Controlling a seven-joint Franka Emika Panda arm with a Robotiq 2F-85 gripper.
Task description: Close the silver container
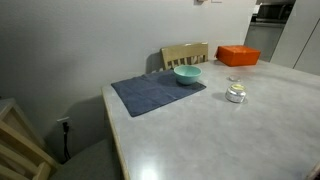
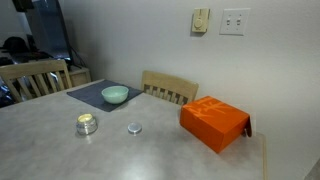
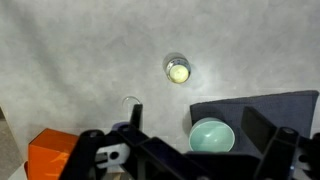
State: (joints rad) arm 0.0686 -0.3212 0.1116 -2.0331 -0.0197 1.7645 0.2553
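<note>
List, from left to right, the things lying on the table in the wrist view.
orange box → small round lid → silver container → teal bowl

Plain room: pale counter (image 1: 200, 135), wooden chairs.
A bare white wall (image 1: 100, 40) stands behind the mottled grey counter, unevenly lit. A slatted wooden chair (image 2: 170, 88) stands at the counter's far edge, and another chair (image 2: 35, 75) at the adjoining side. A double switch plate (image 2: 235, 21) and a beige wall fixture (image 2: 201, 20) hang side by side. A socket (image 1: 64, 125) sits low on the wall.
</note>
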